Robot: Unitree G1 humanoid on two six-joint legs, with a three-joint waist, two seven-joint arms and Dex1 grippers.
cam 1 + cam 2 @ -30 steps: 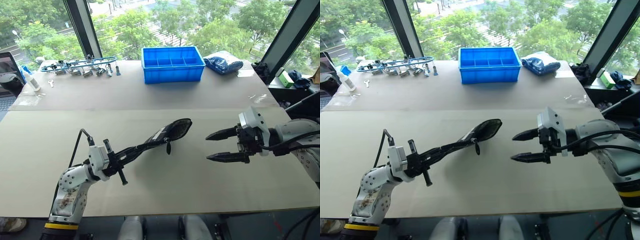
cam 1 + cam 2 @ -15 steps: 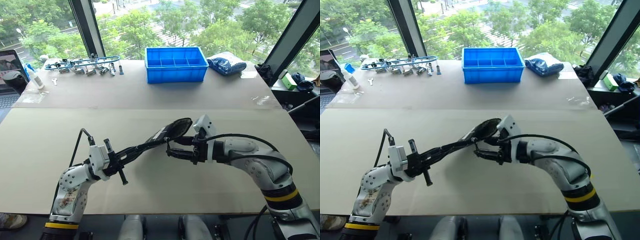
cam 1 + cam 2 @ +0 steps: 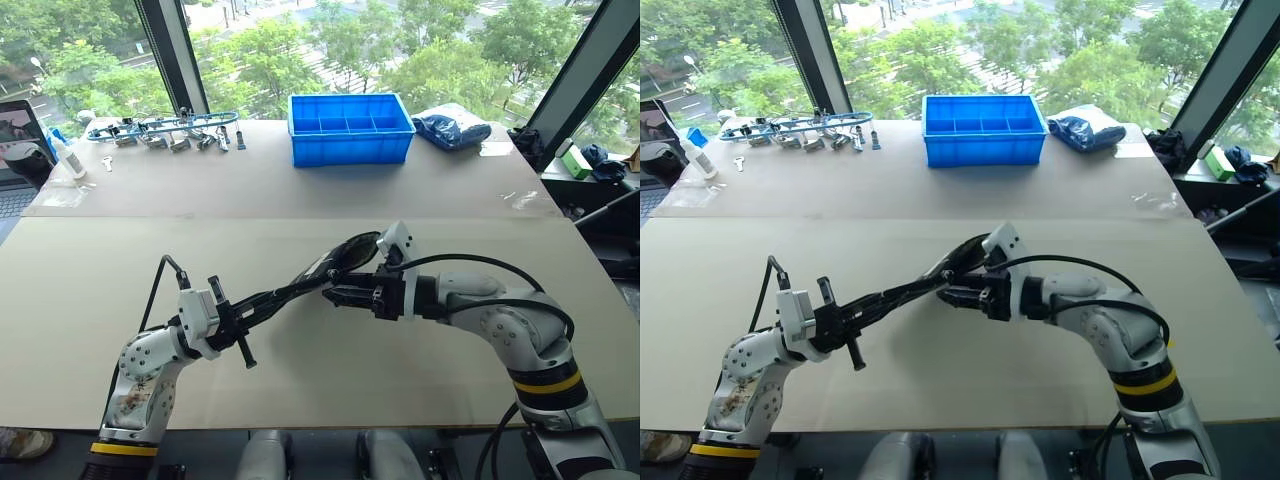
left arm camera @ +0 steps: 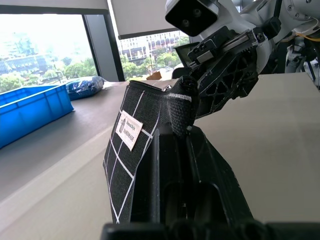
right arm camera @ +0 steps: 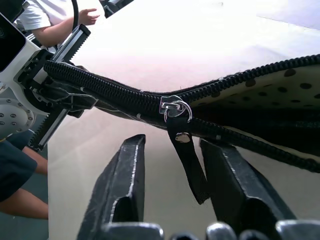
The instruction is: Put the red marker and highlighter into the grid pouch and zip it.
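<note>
My left gripper (image 3: 258, 302) is shut on one end of the grid pouch (image 3: 342, 260) and holds it above the table, edge up and slanting away to the right. The black fabric with white grid lines and a white label (image 4: 129, 130) rises between that gripper's fingers. My right gripper (image 3: 330, 294) reaches in from the right to the pouch's zipper. Its fingers are open, one on each side of the black zipper pull (image 5: 183, 150), which hangs between them without being pinched. The far end of the pouch is gaping. The red marker and the highlighter are hidden.
A blue plastic bin (image 3: 350, 128) stands at the back of the table, with a dark blue bag (image 3: 450, 130) to its right. Tools (image 3: 165, 130) and a bottle (image 3: 65, 155) lie at the back left. A person (image 5: 55, 25) stands beyond the table's left side.
My right gripper has swung left from the open table to the pouch's zipper pull, and its fingers have narrowed around the pull. The left gripper has stayed still with the pouch.
</note>
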